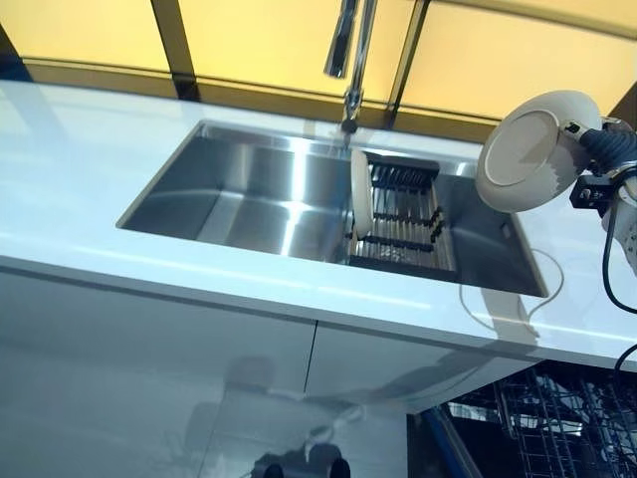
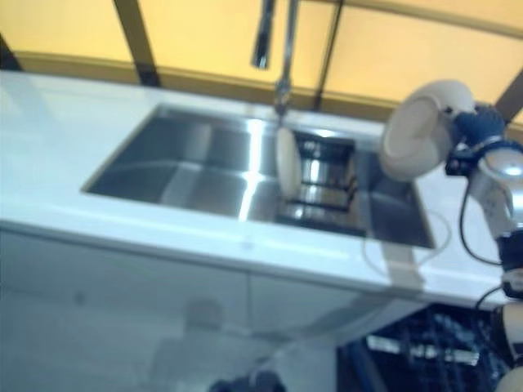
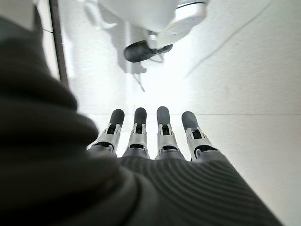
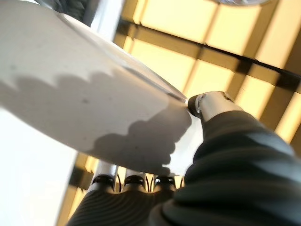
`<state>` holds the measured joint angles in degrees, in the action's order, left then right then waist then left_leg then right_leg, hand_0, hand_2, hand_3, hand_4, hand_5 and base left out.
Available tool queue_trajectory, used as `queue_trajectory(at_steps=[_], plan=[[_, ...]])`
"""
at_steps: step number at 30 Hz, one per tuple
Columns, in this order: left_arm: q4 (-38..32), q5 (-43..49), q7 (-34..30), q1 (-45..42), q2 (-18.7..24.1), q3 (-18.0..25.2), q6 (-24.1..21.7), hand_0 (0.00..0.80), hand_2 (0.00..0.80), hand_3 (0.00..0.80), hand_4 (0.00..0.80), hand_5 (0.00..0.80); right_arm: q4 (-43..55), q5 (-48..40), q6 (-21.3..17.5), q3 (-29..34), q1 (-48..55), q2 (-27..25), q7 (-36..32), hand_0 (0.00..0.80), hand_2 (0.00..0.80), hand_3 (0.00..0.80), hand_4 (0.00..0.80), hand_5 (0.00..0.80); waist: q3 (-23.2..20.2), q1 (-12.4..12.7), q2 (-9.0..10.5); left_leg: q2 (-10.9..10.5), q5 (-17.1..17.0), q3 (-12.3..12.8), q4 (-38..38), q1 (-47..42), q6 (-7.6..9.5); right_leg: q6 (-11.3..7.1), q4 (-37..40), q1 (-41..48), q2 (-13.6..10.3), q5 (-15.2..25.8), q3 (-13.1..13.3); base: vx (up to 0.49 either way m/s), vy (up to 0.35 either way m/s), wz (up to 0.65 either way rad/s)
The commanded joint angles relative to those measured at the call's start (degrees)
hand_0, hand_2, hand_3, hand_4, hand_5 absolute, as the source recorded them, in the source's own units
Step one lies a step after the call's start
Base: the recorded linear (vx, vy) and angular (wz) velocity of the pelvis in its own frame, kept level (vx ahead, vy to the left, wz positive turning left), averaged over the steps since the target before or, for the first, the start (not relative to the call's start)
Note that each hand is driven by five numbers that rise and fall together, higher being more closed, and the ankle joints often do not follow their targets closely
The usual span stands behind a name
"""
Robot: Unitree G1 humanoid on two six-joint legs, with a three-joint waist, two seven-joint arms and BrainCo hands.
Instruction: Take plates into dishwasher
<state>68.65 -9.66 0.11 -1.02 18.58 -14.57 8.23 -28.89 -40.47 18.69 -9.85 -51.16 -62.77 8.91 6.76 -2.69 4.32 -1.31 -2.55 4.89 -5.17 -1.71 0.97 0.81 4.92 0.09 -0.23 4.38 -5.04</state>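
Ceramic, stiff and probably slippery, the plate [image 1: 526,147] is hanging by its rim in the right hand [image 4: 207,104], thumb and fingers pinching it, so firm rim-holding is mattering.

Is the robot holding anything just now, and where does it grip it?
The right hand holds a white plate by its rim, thumb on one face and fingers behind. The left hand holds nothing.

right hand [image 4: 207,106]: fingertips hidden behind held plate [image 4: 84,103] | dishwasher rack [image 1: 557,418]: cut off at frame corner | faucet [image 1: 350,50]: top cut off
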Motion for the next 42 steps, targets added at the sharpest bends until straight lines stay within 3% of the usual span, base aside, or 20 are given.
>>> queue_trajectory(at_steps=[1,7,16,24,31,42], plan=[[4.47,1.95,0.38,-0.59,1.05,-1.59,0.73,0.000,0.000,0.000,0.000,0.000,1.21,2.91,-2.39,0.84,-3.68,-5.81,-1.01,0.800,0.800,0.800,0.800,0.800,-4.83,-0.59,0.90,1.54,4.76,3.43,0.17,-1.95,-0.67,-4.00,0.08,2.23,0.30,-2.73,2.66,-0.015,0.033,-0.18],[4.65,1.38,0.31,-0.27,1.21,-0.82,0.81,0.000,0.000,0.000,0.000,0.000,2.51,5.44,-1.48,2.55,-1.56,-9.81,-4.32,0.800,0.800,0.800,0.800,0.800,-6.09,-2.26,1.08,1.66,5.43,4.88,0.17,-2.83,-0.27,-4.21,0.08,2.26,0.77,-2.42,4.74,-0.015,0.018,-0.24],[4.68,2.60,0.06,0.02,1.58,0.92,1.44,0.000,0.000,0.000,0.000,0.000,5.51,10.56,-0.48,10.61,11.84,-12.77,-13.99,0.800,0.800,0.800,0.800,0.800,-7.09,-5.10,0.71,2.24,5.80,6.91,0.17,-3.08,-0.07,-4.25,0.08,1.79,1.35,-2.31,6.22,-0.018,-0.034,-0.14],[4.85,3.06,-0.73,0.48,1.86,2.86,0.75,0.000,0.000,0.000,0.000,0.000,10.04,11.93,-1.81,19.23,24.96,-12.39,-21.75,0.800,0.800,0.800,0.800,0.800,-7.40,-7.44,0.24,2.76,6.04,8.88,0.17,-3.39,-0.04,-4.18,-0.10,1.40,1.63,-2.33,6.59,-0.005,-0.043,-0.09],[5.04,4.33,-1.17,-0.50,2.46,4.63,0.07,0.000,0.000,0.000,0.000,0.000,13.68,14.39,-2.70,29.32,40.97,-9.04,-27.95,0.800,0.800,0.800,0.800,0.800,-6.46,-9.02,-0.02,2.88,6.33,10.29,0.17,-3.52,0.30,-4.26,-0.67,0.69,1.82,-2.27,6.70,-0.013,-0.037,-0.08],[5.08,6.14,-1.48,-0.89,3.48,5.77,-1.22,0.000,0.000,0.000,0.000,0.000,13.33,18.03,-4.18,33.29,49.98,-6.99,-33.60,0.800,0.800,0.800,0.800,0.800,-5.24,-10.23,-0.20,3.16,7.24,11.02,0.17,-3.89,0.46,-5.02,-1.20,0.38,1.97,-2.55,6.56,-0.003,-0.013,-0.08]])
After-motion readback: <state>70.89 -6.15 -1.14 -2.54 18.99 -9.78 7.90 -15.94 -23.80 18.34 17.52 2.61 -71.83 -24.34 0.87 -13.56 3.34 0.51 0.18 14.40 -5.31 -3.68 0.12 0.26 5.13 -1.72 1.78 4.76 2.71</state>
